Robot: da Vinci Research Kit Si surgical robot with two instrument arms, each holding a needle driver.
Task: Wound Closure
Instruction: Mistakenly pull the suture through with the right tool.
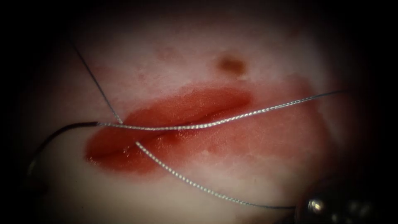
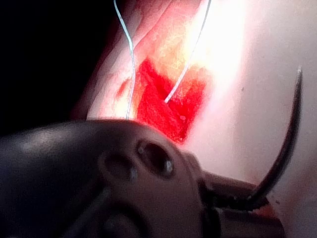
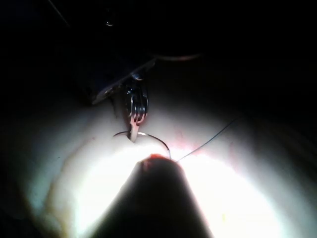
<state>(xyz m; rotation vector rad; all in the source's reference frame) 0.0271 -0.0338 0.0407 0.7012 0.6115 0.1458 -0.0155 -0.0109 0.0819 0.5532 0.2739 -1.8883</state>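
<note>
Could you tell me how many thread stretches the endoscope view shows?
3: one thread stretch from upper left to the cut; one along the cut rightward; one toward the lower right. The left end effector holds the needle, outside the tissue.

Item, right wrist view. A tool (image 3: 133, 119) hung above the lit tissue (image 3: 237, 193), its jaws closed on the curved needle (image 3: 148, 137). The grip sat partway along the curve, which arced out to both sides of the jaws, just over the tissue surface. A thin thread (image 3: 210, 141) ran from near the needle's end across the tissue. A patch of red fluid (image 3: 153, 157) lay beside that end. A dark shaft (image 3: 158, 203) covered the near tissue.
</note>
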